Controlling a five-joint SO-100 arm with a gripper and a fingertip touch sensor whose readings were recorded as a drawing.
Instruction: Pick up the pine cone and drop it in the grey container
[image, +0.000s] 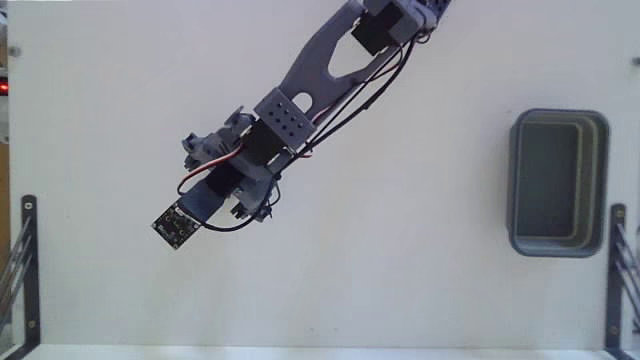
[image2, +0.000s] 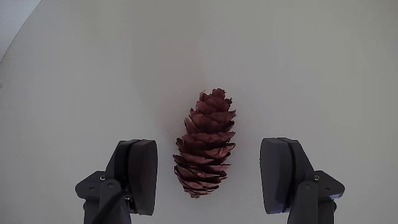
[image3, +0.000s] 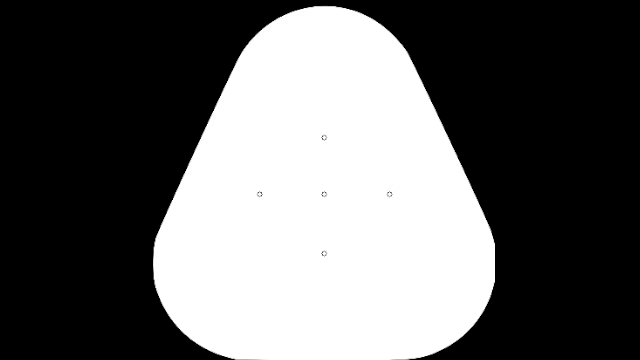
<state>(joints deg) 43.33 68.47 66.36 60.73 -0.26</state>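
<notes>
A: Where is the small reddish-brown oval pine cone (image2: 206, 144) with overlapping scales?

B: In the wrist view it lies flat on the plain white bench (image2: 93, 74), lengthwise up the picture, between the two dark fingers of the tool (image2: 211, 177). Its lower end sits level with the pads; its other end reaches up past them.

A: Is the tool gripping it?

B: No. The jaws stand spread, released. The left finger (image2: 142, 174) and the right finger (image2: 278, 174) each show a strip of white bench between themselves and the cone, the gap on the right looking a little wider.

A: And from the fixed view?

B: The blue-grey printed arm (image: 320, 65) comes in from the top edge and slants down to the left, black cables running along it. The wrist end (image: 215, 195) covers the spot below it, so the cone cannot be seen there.

A: The blue-grey rectangular plastic tub with rounded corners?

B: The grey container (image: 600, 180) sits at the right side of the bench, well apart from the arm, long side running up and down the picture. Its darker inside looks bare.
</notes>
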